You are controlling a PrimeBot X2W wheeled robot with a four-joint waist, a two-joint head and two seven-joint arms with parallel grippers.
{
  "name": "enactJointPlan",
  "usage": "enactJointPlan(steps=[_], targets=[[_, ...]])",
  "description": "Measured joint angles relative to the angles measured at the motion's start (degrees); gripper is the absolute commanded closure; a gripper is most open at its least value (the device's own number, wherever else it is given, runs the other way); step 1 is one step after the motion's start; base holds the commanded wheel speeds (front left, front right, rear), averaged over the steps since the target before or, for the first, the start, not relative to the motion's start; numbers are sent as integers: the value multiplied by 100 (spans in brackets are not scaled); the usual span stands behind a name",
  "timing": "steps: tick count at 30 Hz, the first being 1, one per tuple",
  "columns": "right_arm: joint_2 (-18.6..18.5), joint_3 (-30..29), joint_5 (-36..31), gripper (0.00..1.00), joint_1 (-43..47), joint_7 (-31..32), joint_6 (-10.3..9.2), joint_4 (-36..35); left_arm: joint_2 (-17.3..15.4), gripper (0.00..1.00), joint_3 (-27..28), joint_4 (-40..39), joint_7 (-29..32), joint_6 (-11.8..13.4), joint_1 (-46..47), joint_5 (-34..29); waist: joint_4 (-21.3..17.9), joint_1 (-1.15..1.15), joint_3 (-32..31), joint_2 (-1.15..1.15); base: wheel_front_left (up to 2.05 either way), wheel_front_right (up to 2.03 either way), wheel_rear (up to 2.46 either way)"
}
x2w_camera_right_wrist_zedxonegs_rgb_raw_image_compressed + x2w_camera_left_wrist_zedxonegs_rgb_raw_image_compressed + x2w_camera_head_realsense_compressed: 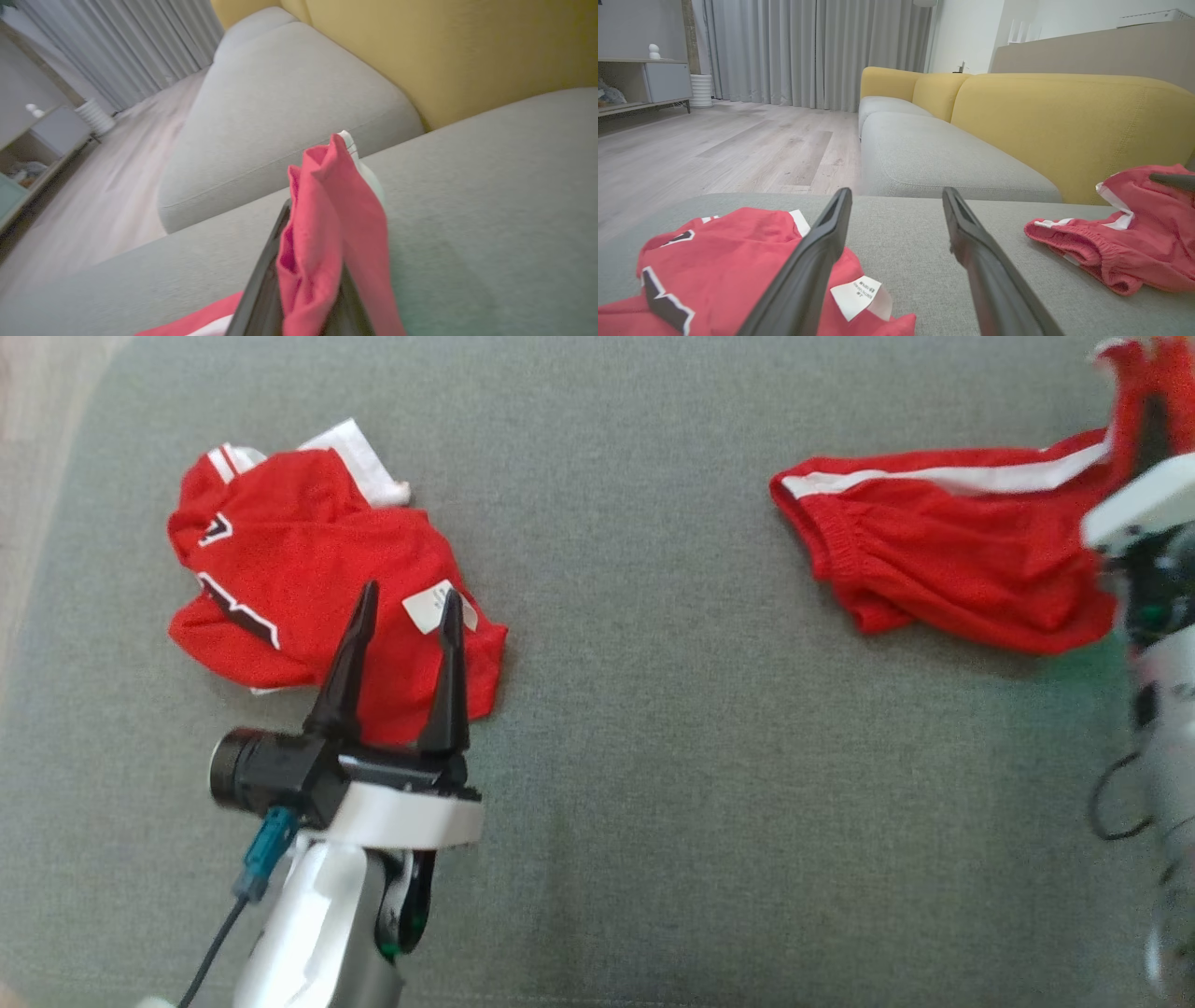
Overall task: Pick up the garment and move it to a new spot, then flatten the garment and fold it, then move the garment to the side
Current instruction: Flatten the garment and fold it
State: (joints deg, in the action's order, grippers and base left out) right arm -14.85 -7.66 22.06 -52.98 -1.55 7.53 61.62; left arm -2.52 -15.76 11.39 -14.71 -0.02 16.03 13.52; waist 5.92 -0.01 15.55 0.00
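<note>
step: we judge it the pick-up | shorts (943, 546): far right on grey cushion (653, 756), one end raised | right hand (1156, 425): pinched shut on that end | left hand (410, 590): wide open, empty, over jersey (299, 560) at left | how: we should lift higher before moving, avoiding drag
</note>
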Motion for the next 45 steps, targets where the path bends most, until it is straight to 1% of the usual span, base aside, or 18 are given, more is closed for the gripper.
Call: enactJointPlan(steps=[5, 8, 9, 10, 11, 13, 20, 23, 25, 26, 27, 28, 31, 34, 36, 40, 42, 45], targets=[[314, 786, 1066, 100, 514, 160, 0, -928, -2, 0, 71, 57, 0, -1, -202, -5, 2, 0, -232, 0, 0, 0, 0], [338, 1438, 1373, 100, 861, 168, 0, -1423, -3, 0, 80, 60, 1, 0, -263, -7, 23, 0, -347, 0, 0, 0, 0], [338, 1438, 1373, 100, 861, 168, 0, -1423, -3, 0, 80, 60, 1, 0, -263, -7, 23, 0, -347, 0, 0, 0, 0], [348, 1607, 1492, 100, 956, 179, 0, -1540, -3, 0, 79, 67, 1, -1, -265, -16, 36, 0, -375, 0, 0, 0, 0], [358, 1929, 1683, 100, 1101, 181, 0, -1704, -3, 0, 73, 88, 1, -1, -267, -58, 70, 0, -429, 0, 0, 0, 0], [368, 2252, 1831, 100, 1213, 155, 0, -1806, -3, 0, 65, 96, 1, 0, -276, -58, 107, 0, -492, 0, 0, 0, 0], [353, 3361, 1939, 100, 1417, -56, 0, -1860, -5, 0, 44, 108, 0, 2, -417, -57, 209, 0, -666, 0, 0, 0, 0], [321, 3843, 1658, 100, 1417, -250, 0, -1683, -8, 0, 31, 113, 0, 3, -475, -56, 218, 0, -707, 0, 0, 0, 0], [308, 4185, 1328, 100, 1416, -421, 0, -1463, -9, 0, 0, 123, 1, 3, -487, -56, 205, 0, -725, 0, 0, 0, 0], [308, 4324, 1143, 81, 1415, -523, 0, -1340, -10, 0, -19, 124, 0, 3, -487, -56, 194, 0, -732, 0, 0, 0, 0], [310, 4447, 970, 3, 1411, -632, 0, -1196, -10, 0, -46, 129, 1, 3, -487, -55, 180, 1, -741, 0, 0, 0, 0], [320, 4548, 802, 0, 1395, -697, 0, -1035, -10, 0, -66, 134, 1, 3, -487, -55, 163, 1, -752, 0, 0, 0, 0], [368, 4643, 467, 0, 1366, -931, 0, -610, -11, 0, -82, 142, 0, 3, -487, -47, 95, 1, -799, 0, 0, 0, 0], [493, 4530, 364, 0, 1358, -1122, 0, -342, -13, 0, -82, 146, 0, 8, -490, -47, -8, 1, -863, 0, 0, 0, 0], [582, 4385, 365, 0, 1362, -1187, 0, -315, -15, 0, -85, 146, 0, 8, -498, -47, -80, 0, -927, 0, 0, 0, 0], [669, 3936, 374, 0, 1382, -1266, 0, -483, -24, 0, -77, 142, 0, 43, -633, -47, -257, 0, -1067, 0, 0, 0, 0], [649, 3540, 347, 0, 1440, -1268, 0, -823, -34, 0, -69, 137, 1, 62, -689, -47, -356, 0, -1130, 0, 0, 0, 0], [632, 2849, 92, 0, 1712, -1282, 0, -1424, -44, 0, -47, 99, 1, 107, -699, -49, -502, 0, -1210, 0, 0, 0, 0]])
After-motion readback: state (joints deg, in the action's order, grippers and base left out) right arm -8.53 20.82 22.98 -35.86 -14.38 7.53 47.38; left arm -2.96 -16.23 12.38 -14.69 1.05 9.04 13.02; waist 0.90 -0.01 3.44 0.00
